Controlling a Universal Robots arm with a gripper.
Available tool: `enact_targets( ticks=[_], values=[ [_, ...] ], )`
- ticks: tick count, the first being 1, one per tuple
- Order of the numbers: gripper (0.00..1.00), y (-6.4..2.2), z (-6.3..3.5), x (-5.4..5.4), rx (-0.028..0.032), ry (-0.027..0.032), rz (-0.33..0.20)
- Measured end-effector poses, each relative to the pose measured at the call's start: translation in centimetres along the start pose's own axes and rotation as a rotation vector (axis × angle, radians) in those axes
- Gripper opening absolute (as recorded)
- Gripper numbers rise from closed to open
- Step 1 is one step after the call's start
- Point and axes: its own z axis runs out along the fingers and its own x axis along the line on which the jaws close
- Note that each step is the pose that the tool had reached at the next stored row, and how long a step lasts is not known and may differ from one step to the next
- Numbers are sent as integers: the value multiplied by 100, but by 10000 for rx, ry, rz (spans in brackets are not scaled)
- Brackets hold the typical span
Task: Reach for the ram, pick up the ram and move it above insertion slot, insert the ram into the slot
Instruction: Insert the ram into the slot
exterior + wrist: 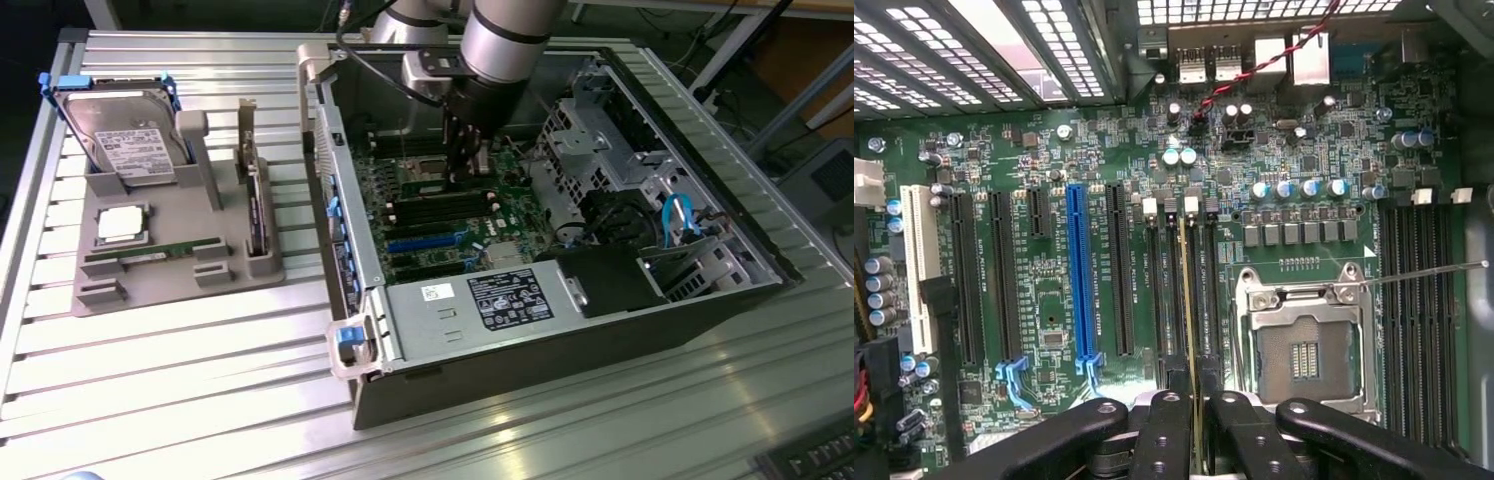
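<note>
Gripper (1194, 440) pinching the ram (1188, 300) edge-on between black fingers (1162, 440), inside the open computer case (747, 300) on the bench (200, 380). Ram upright, lined up over a black slot (1199, 290) among parallel ones, beside the processor socket (1309, 350).

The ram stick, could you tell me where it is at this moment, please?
The ram is held edge-on in the gripper inside the open computer case, over the black memory slots between the blue expansion socket and the processor socket.
</note>
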Motion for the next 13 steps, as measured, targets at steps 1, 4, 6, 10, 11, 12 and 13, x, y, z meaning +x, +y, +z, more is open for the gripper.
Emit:
enact_targets(
  ticks=[1,4,6,10,11,12,13],
  values=[
    [14,-1,6,1,0,1,0],
    [14,-1,26,4,0,0,2],
    [14,-2,41,5,0,1,2],
    [14,-4,59,13,1,0,1],
    [14,-4,60,20,0,2,2],
    [14,-5,61,29,0,2,1],
    [14,-5,61,38,0,2,1]
  ],
)
